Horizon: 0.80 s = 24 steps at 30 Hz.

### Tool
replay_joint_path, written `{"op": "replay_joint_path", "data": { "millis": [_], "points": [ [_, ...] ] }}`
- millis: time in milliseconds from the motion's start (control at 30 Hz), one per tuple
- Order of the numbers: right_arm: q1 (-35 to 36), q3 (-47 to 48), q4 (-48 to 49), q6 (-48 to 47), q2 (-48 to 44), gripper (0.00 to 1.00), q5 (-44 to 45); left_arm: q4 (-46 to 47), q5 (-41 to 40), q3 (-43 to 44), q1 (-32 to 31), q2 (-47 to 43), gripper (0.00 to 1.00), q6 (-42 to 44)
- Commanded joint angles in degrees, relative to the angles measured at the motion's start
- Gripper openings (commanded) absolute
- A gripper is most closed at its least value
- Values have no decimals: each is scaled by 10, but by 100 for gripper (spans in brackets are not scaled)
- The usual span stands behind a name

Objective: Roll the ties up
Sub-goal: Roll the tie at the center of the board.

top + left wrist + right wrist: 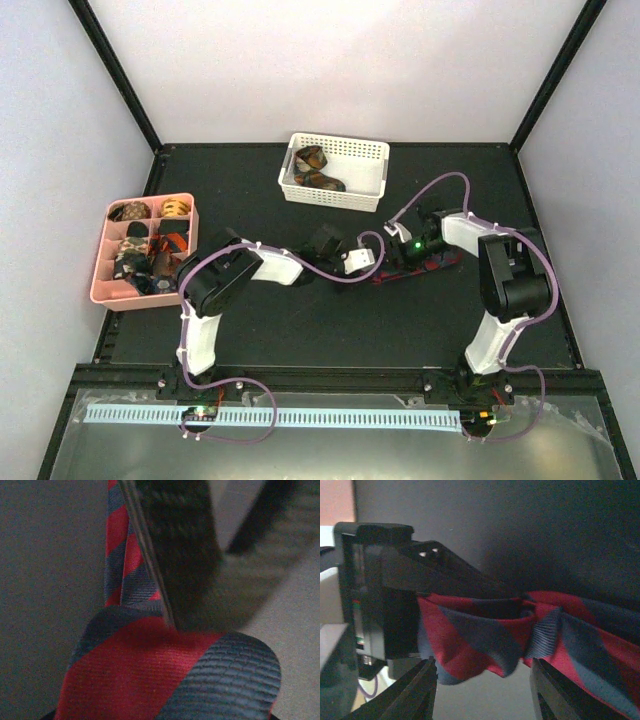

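I count: one striped tie (470,635) at centre; one loose tie (312,158) in one white basket (335,197), 12 o'clock; one pink tray (110,298), 9 o'clock, roughly six coils (128,211), unsure; two arms (285,268).

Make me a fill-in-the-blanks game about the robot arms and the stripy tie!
1. The striped tie is dark blue-grey and ___.
2. The tray on the left, which holds rolled ties, is coloured ___.
3. The basket at the back of the table is coloured ___.
4. The right gripper has its jaws ___.

Missing words: red; pink; white; open.
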Motion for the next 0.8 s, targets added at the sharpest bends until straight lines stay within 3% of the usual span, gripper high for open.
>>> {"op": "replay_joint_path", "data": {
  "millis": [0,100,233,367,467,633,767],
  "points": [
    [24,-1,26,24,-2,53,-46,-154,-45,-4,0,37,34,11],
    [35,7,33,29,13,49,-33,-160,-44,6,0,43,34,6],
    [35,18,37,25,27,22,15,-160,-40,6,0,45,34,5],
    [34,20,34,21,38,3,31,-157,-39,3,-1,45,35,7],
    [34,16,36,22,41,2,45,-153,-39,3,0,44,40,5],
    [33,9,26,22,46,2,103,-76,-16,-27,15,1,69,-17],
    [32,6,12,16,52,2,152,39,11,-62,26,-41,81,-53]
  ]
}}
